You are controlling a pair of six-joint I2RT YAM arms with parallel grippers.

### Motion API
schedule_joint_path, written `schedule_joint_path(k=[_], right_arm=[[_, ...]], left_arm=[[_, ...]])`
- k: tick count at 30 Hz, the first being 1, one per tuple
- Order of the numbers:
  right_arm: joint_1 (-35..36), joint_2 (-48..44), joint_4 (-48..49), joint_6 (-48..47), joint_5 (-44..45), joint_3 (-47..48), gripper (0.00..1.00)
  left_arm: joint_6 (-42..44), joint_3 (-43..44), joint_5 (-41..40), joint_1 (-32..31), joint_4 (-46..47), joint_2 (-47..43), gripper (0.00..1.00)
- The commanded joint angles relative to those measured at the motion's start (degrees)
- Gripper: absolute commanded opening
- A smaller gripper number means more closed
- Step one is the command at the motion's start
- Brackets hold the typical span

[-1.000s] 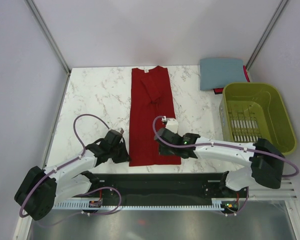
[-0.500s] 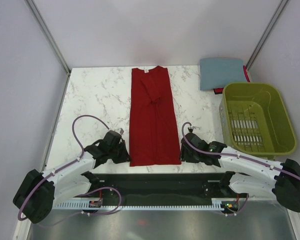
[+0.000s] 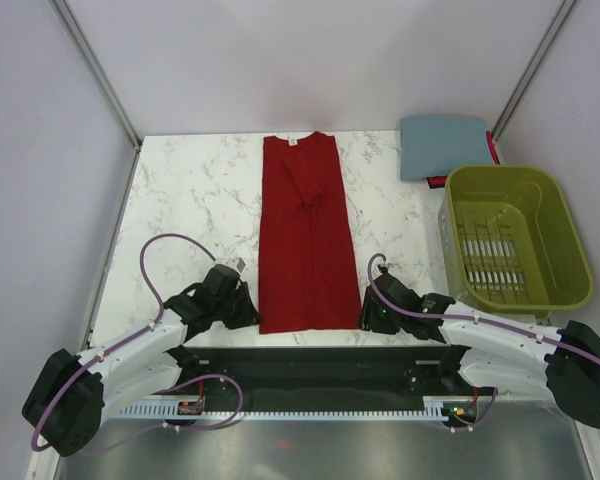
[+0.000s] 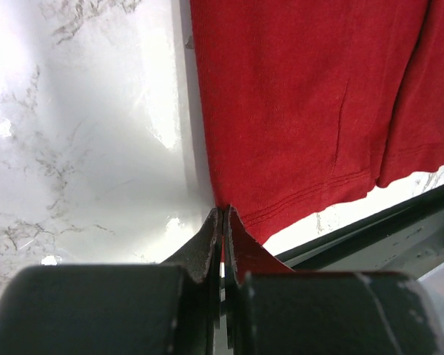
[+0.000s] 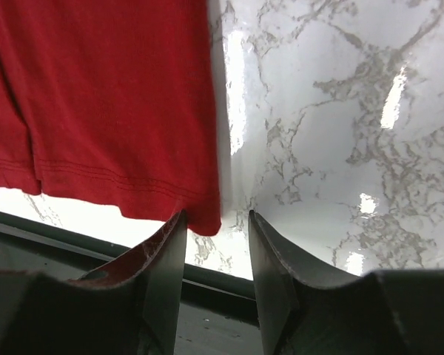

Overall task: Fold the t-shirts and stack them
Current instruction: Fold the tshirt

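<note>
**Hands Placed at Both Hem Corners of the Red Shirt**

The dark red t-shirt (image 3: 305,235) was seen laid flat down the middle of the marble counter (image 3: 190,200). It was folded into a long strip, with the collar toward 12 o'clock and the hem toward 6 o'clock.

The left hand (image 4: 223,214) was seen at the hem corner on the 7 o'clock side. Its jaws were pressed together, with a sliver of red cloth pinched between them.

The right hand (image 5: 216,222) was seen at the hem corner on the 5 o'clock side. Its jaws were held partly apart, and the cloth corner lay in the gap, ungripped.

The slate blue-grey t-shirt (image 3: 442,146) was seen folded into a square at 2 o'clock from the red one, well apart from it. The olive-green basket (image 3: 570,240) was seen at 3 o'clock, just beside the folded square.
</note>
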Motion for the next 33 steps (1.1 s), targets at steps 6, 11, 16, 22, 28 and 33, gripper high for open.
schedule_joint_path(k=[6,11,16,22,28,33], right_arm=[[-0.1,0.3,6.4,2.2,-3.1,-2.7,0.42],[-0.1,-0.7,6.2,2.4,-2.8,-3.2,0.09],[-0.1,-1.8,6.2,2.1,-3.1,-2.7,0.0],[-0.1,-2.6,6.0,1.3,-2.4,-2.3,0.0],[-0.1,-4.7,5.9,1.4,-3.1,-3.7,0.0],[-0.1,-4.8,5.3,0.5,-3.6,-3.1,0.0]], left_arm=[[-1.7,-0.3,1.7,-0.3,1.0,-0.6,0.02],[-1.6,1.7,-0.6,-0.3,-1.5,-0.3,0.15],[-1.7,4.3,-0.9,-0.3,-5.6,2.7,0.41],[-3.4,5.1,0.9,-0.4,-7.2,4.8,0.41],[-4.5,5.3,0.9,-0.5,-7.4,5.5,0.25],[-3.8,5.6,4.5,-0.6,-5.7,4.0,0.02]])
